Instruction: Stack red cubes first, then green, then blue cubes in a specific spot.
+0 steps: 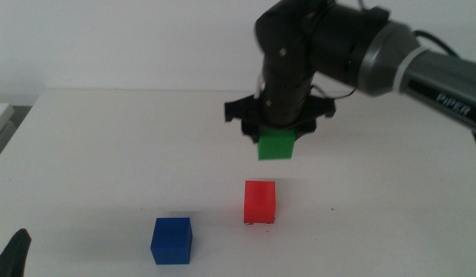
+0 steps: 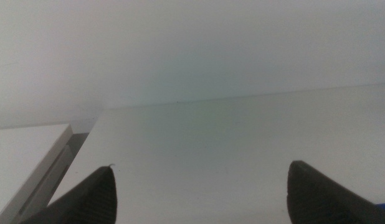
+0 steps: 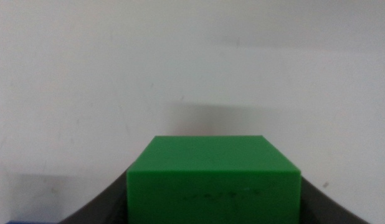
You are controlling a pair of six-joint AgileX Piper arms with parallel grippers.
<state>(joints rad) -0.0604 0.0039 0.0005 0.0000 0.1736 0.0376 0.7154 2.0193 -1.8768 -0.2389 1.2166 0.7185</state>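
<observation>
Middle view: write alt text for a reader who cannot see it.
The right claw, reaching in from the right, holds a green cube in the air above a white table. A red cube sits on the table below it and nearer the camera, with a blue cube apart to its left. The left claw shows only at the bottom-left corner.

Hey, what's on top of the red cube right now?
Nothing rests on the red cube; its top face is bare. The green cube hangs in the air above and slightly behind it, held by the right tool. The red cube's underside against the table is hidden.
</observation>
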